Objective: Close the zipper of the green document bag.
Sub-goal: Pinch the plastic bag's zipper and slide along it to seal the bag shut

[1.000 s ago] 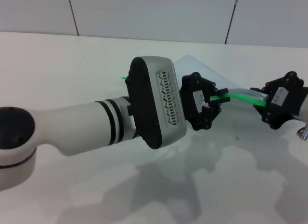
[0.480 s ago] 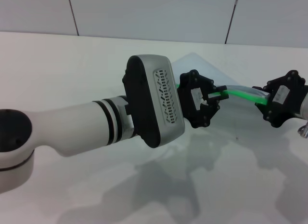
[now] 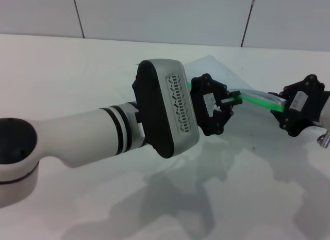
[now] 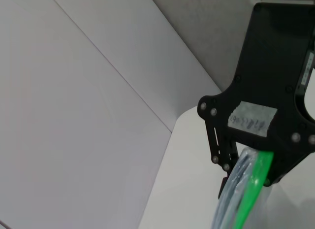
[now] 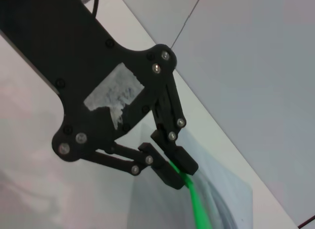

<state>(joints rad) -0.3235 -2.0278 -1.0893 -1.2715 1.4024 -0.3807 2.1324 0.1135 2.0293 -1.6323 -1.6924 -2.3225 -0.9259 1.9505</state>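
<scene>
Bright green plastic zipper (image 3: 253, 100) is stretching above the white table (image 3: 77, 75): left gripper (image 3: 230, 104) is pinching it mid-strip, right gripper (image 3: 279, 107) clamping the translucent grey-blue document bag's (image 3: 214, 69) end.

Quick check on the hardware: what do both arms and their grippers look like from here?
The left arm is glossy white with black rings and a black wrist housing with a patterned silver face. The left gripper and right gripper are black linkage frames with visible screws, each bearing a pale tape label.
</scene>
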